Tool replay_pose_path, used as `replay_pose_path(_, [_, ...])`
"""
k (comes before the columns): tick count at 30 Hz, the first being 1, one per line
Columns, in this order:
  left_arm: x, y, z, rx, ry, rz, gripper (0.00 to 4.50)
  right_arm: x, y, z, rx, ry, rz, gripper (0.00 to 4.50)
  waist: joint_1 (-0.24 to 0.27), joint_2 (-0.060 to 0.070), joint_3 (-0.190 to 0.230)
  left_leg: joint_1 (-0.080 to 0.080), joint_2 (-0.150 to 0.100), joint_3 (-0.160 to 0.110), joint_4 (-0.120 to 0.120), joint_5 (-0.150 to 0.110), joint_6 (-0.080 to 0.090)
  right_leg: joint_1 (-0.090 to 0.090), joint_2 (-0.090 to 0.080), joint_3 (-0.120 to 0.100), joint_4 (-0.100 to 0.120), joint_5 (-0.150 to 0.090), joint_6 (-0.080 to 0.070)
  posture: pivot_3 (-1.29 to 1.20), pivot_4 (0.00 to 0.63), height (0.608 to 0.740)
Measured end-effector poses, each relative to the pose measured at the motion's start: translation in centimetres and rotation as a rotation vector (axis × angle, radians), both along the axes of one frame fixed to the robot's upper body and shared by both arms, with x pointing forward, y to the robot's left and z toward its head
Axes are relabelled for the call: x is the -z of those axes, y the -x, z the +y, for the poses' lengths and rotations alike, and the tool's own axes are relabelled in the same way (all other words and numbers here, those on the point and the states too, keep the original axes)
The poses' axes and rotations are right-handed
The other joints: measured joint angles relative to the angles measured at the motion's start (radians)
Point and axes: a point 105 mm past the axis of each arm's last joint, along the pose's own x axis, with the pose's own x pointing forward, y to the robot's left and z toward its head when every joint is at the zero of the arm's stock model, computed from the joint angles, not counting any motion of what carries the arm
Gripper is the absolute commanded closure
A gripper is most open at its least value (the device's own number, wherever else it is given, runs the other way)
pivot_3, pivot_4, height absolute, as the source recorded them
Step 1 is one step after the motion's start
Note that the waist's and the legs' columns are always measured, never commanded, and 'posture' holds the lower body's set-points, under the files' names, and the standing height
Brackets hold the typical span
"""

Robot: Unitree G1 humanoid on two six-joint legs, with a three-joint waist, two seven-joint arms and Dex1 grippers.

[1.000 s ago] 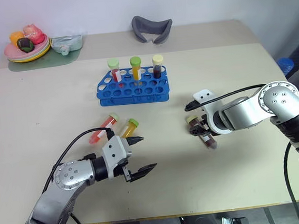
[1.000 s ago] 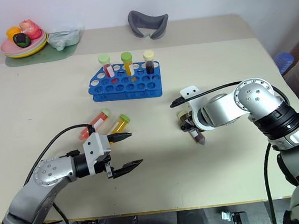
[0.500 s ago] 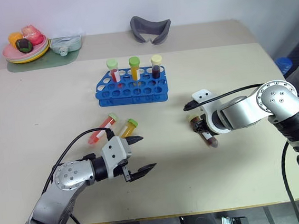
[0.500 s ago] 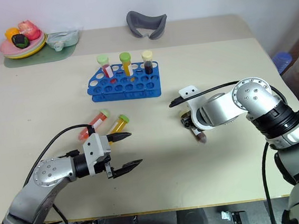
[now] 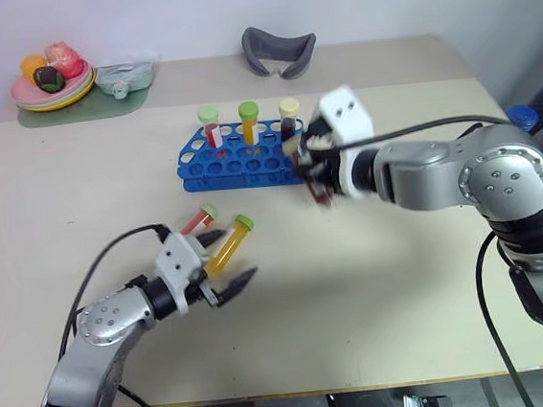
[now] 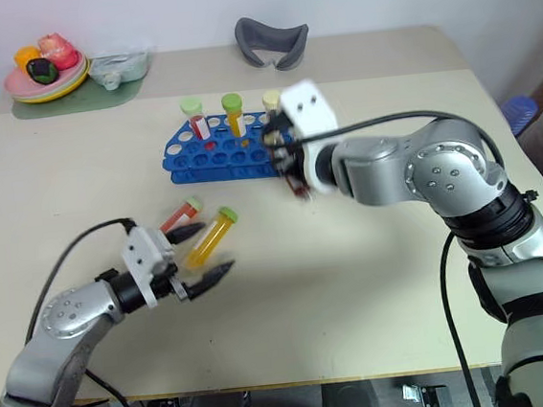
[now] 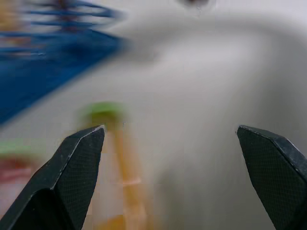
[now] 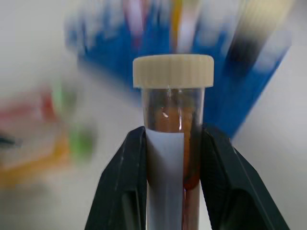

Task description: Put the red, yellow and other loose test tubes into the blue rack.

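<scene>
My right gripper [image 5: 315, 175] is shut on the dark brown test tube [image 8: 171, 125] with the pale-yellow cap. It holds the tube in the air just off the right end of the blue rack [image 5: 234, 166]. Three capped tubes stand in the rack's back row. The yellow-orange tube [image 5: 229, 245] and the red tube [image 5: 194, 220] lie side by side on the table in front of the rack. My left gripper [image 5: 227, 262] is open, its fingers either side of the yellow tube's lower end [image 7: 128, 184], not closed on it.
A grey curved holder [image 5: 279, 49] sits at the table's far edge behind the rack. At the far left corner are a plate of toy food [image 5: 48, 83] on a green mat and a clear pouch [image 5: 125, 78].
My right gripper has closed on the brown tube, lifted it off the table and carried it left and away, up to the rack's right end. My left gripper has moved left and a little away, uncovering more of the yellow tube.
</scene>
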Motion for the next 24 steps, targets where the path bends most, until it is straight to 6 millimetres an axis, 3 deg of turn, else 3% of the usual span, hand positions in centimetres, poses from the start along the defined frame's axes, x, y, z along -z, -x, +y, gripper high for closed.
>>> replay_pose_path(5, [-1.9, -2.2, 0.3, -0.081, 0.075, -0.068, 0.0, -0.6, -2.3, 2.6, 0.007, -0.109, -0.262, 3.41, -0.015, 0.0, 0.0, 0.001, 0.0, 0.0, 0.0, 0.0, 0.0, -0.001, 0.001, 0.0, 0.003, 0.0, 0.0, 0.0, 0.15, 0.74])
replay_pose_path(10, [-2.3, -3.9, 1.3, -0.184, 0.128, -0.097, 0.0, 1.6, -4.3, 3.4, 0.106, -0.162, -0.42, 3.41, -0.015, 0.0, 0.0, 0.001, 0.0, 0.0, 0.0, 0.0, -0.001, -0.001, 0.0, 0.0, 0.003, 0.0, 0.0, 0.0, 0.15, 0.74])
replay_pose_path(13, [-2.4, -4.4, 1.5, -0.234, 0.151, -0.118, 0.0, 3.1, -4.9, 3.8, 0.131, -0.194, -0.432, 3.41, -0.013, 0.001, 0.0, 0.001, 0.0, 0.001, 0.0, 0.001, -0.002, -0.001, 0.0, 0.0, 0.003, 0.0, 0.0, 0.0, 0.15, 0.74])
replay_pose_path(19, [-2.6, -4.5, 1.2, -0.262, 0.185, -0.14, 0.0, 3.2, -5.6, 3.2, 0.168, -0.208, -0.502, 3.41, -0.013, 0.001, 0.0, 0.001, 0.0, 0.0, 0.0, 0.002, -0.003, -0.001, 0.0, 0.0, 0.004, 0.0, 0.0, 0.0, 0.15, 0.74])
replay_pose_path(24, [-3.6, -4.2, 0.6, -0.25, 0.185, -0.167, 0.0, 4.4, -6.1, 2.5, 0.193, -0.207, -0.478, 3.41, -0.014, 0.001, 0.0, 0.001, 0.0, 0.0, 0.0, 0.001, -0.002, -0.001, 0.0, 0.0, 0.004, 0.0, 0.0, 0.0, 0.15, 0.74])
